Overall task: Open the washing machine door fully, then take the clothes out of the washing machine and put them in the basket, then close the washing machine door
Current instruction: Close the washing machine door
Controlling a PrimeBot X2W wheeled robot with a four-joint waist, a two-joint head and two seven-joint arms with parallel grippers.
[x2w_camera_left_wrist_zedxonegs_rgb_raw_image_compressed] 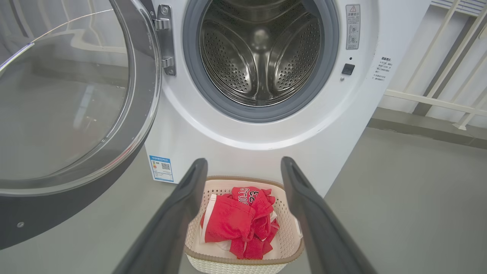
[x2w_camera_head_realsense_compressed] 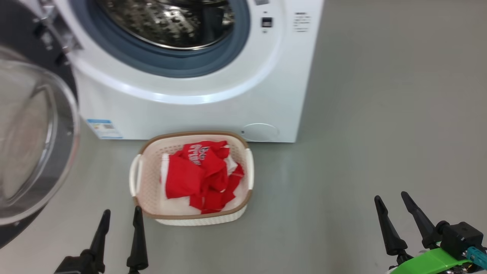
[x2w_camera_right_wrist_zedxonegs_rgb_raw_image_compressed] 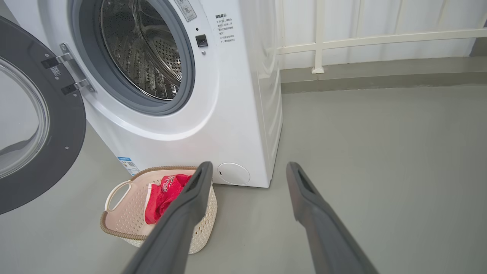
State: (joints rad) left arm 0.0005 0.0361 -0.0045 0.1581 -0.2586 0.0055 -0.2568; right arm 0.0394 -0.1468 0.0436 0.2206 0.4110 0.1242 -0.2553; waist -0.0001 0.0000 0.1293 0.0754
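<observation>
Clothes (x2w_camera_head_realsense_compressed: pixel 190 175) in basket (x2w_camera_head_realsense_compressed: pixel 198 220); drum (x2w_camera_left_wrist_zedxonegs_rgb_raw_image_compressed: pixel 262 57) looks empty. Washing machine door (x2w_camera_head_realsense_compressed: pixel 30 144) wide open left, closing remains. Both jaws open, empty.

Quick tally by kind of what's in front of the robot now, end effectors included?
White front-loading washing machine: 1
Round black-rimmed glass door, standing open: 1
Cream perforated plastic basket: 1
Heap of red clothes with white trim, in the basket: 1
Left end effector and right end effector, both open: 2
Total: 6
</observation>
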